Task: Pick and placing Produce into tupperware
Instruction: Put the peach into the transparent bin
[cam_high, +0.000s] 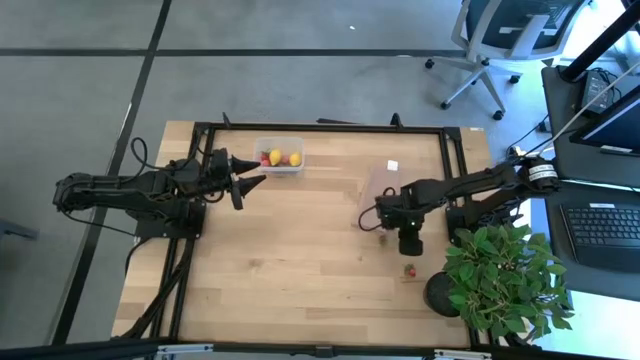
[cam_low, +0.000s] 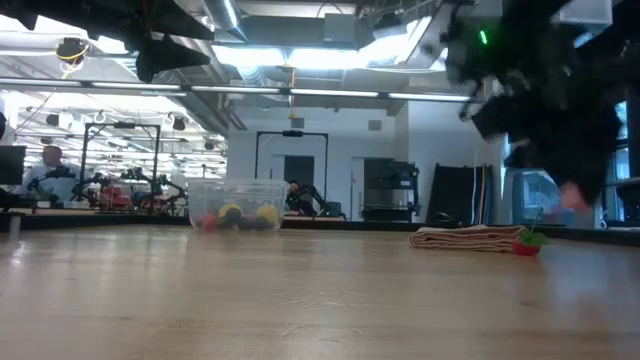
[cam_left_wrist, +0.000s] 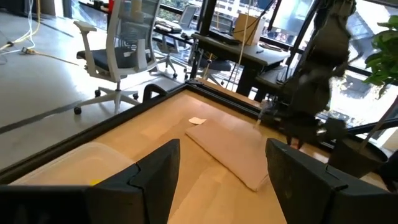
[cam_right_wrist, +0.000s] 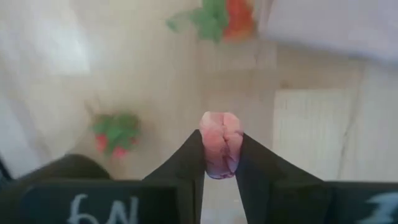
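**Part filled: one piece in the right gripper, at least one more waiting**

The wooden table (cam_high: 300, 260) is the largest thing here, and the tupperware (cam_high: 279, 157) stands near its far edge; every place below is given from that tub. Just beside the tub, on the left arm's side, the left gripper (cam_high: 250, 178) hovers with its fingers spread and nothing between them, waiting. Well apart from the tub, across the table toward the potted plant (cam_high: 500, 275), lies the folded tan cloth (cam_high: 383, 185), and the right gripper (cam_right_wrist: 221, 155) hangs just past it, on the side away from the tub. Its fingers are pinched onto a small pink-and-purple piece of produce (cam_right_wrist: 221, 143), which looks lifted clear of the table, though the low view is too blurred there to be sure.

Inside the tub sit several pieces already placed (cam_low: 236, 216): yellow ones, a red one, and something darker that is hard to make out. That part of the job looks done.

Still out, farther from the tub than the right gripper and close to the plant, is a red strawberry-like piece with green leaves (cam_high: 408, 270). The right wrist view shows two such red-and-green pieces on the table, so at least two may remain beyond the one now held. The carry to the tub is not yet made.
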